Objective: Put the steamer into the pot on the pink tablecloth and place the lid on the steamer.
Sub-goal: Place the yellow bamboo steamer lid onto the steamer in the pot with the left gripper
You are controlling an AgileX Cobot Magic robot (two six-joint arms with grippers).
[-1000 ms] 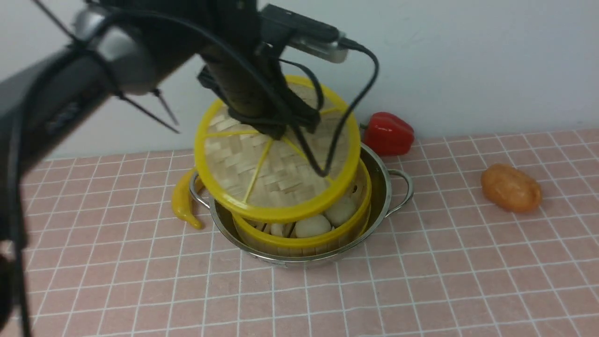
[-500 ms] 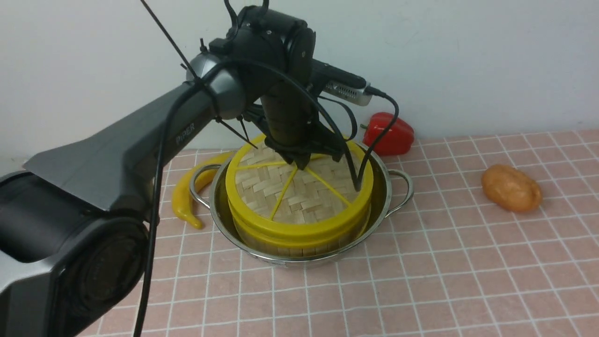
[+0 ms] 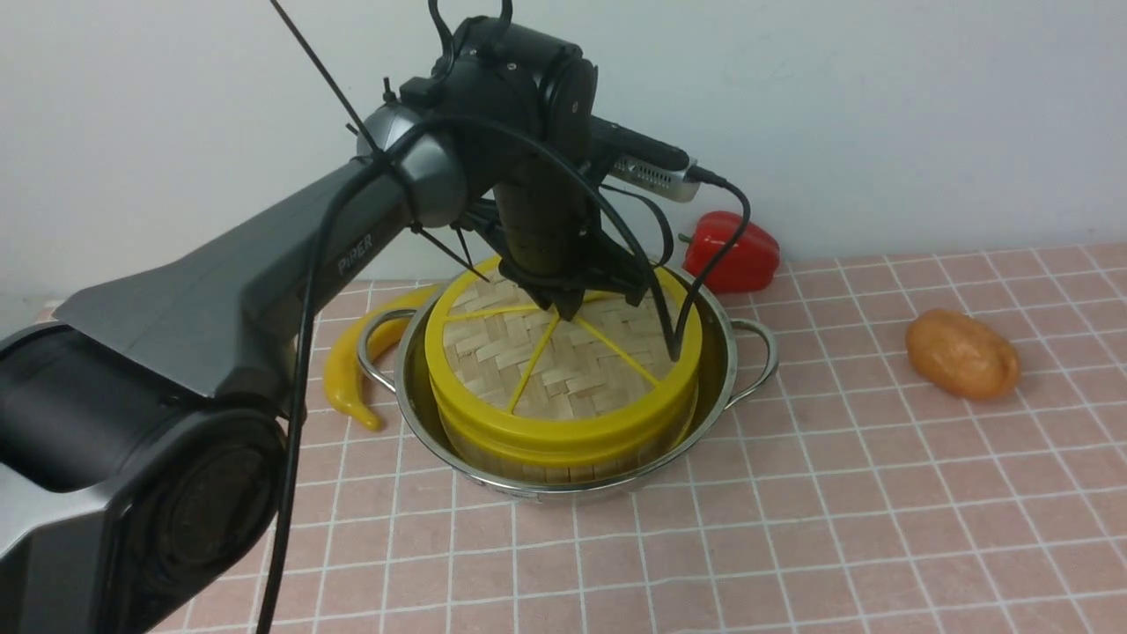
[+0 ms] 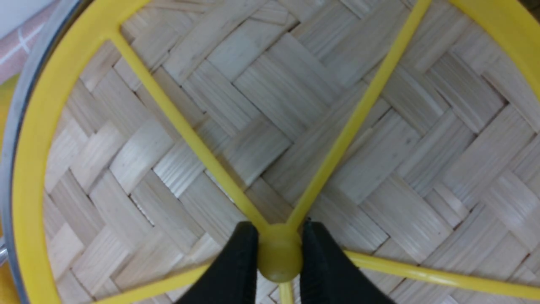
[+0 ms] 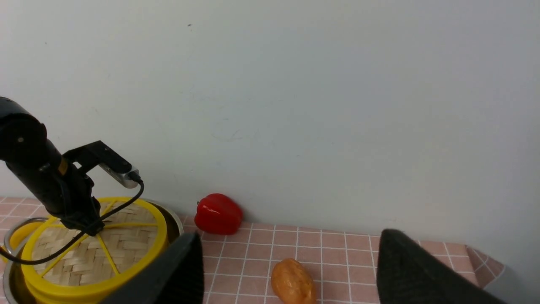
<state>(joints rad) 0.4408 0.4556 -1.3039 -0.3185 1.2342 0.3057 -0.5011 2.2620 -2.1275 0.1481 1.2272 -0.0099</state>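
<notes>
One pot (image 3: 720, 374) stood on the pink tablecloth (image 3: 792, 528), its two wire handles out to either side. One steamer (image 3: 563, 462) sat inside it, and one lid (image 3: 572, 370) lay flat on the steamer, rim on rim. Five of the lid's yellow spokes showed in the left wrist view, meeting at one hub (image 4: 279, 266).

Two arms were in play. The left gripper (image 3: 568, 310) pointed down over the middle of the lid, and its two black fingers (image 4: 236, 266) were clenched on the hub, one on each side, touching it. The right gripper (image 5: 291, 234) hung well apart from the pot, off to the right. Its two fingers (image 5: 177, 274) were spread wide and grasped nothing.

Three other things lay on the tablecloth: one red pepper (image 3: 731, 251) by the wall behind the pot, one yellow banana (image 3: 348, 379) curled just beside the pot's left handle, and one orange lump (image 3: 961, 354) well to the right.
</notes>
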